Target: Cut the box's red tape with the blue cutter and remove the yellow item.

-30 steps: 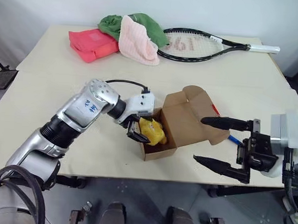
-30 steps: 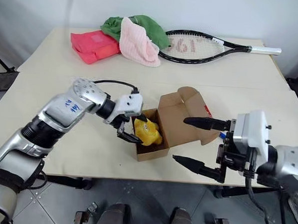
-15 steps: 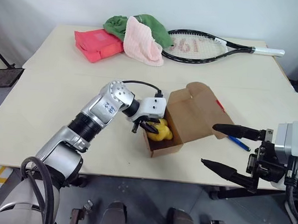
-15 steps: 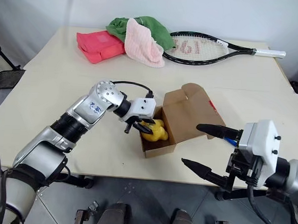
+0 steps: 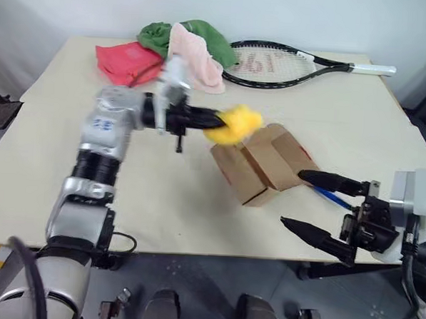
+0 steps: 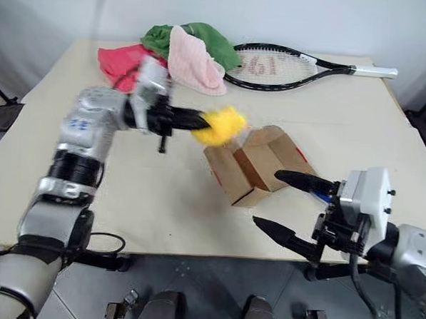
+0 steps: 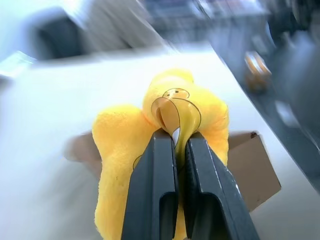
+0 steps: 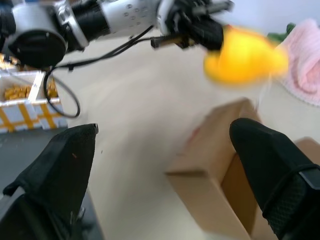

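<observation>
- The yellow item (image 5: pixel 233 125) hangs in the air at the centre of the head view, above the table (image 5: pixel 329 115) and just up-left of the box (image 5: pixel 259 165), clear of it.
- The left hand (image 5: pixel 211 119) is clenched on the yellow item; in the left wrist view its two fingers (image 7: pixel 152 190) pinch the soft lump between them. The left arm rises from the lower left of the frame, its hand level and pointing right.
- The box lies toppled on the table at centre-right, its flaps spread.
- The right hand (image 5: pixel 312 204) hovers at the lower right near the table's front edge, its fingers spread wide and empty, pointing toward the box.
- The blue cutter (image 5: pixel 332 198) lies on the table just right of the box, partly behind the right hand's upper finger.
- At the upper part of the frame lie a red-pink package (image 5: pixel 125 60), a green cloth (image 5: pixel 205 32), a pink cloth (image 5: pixel 193 55) and a black tennis racket (image 5: pixel 289 63).
- A second ago the yellow item sat inside the upright, open box with the left hand open around it; since then the hand has shut and lifted it out, and the box has tipped over. The right hand has kept its place.
</observation>
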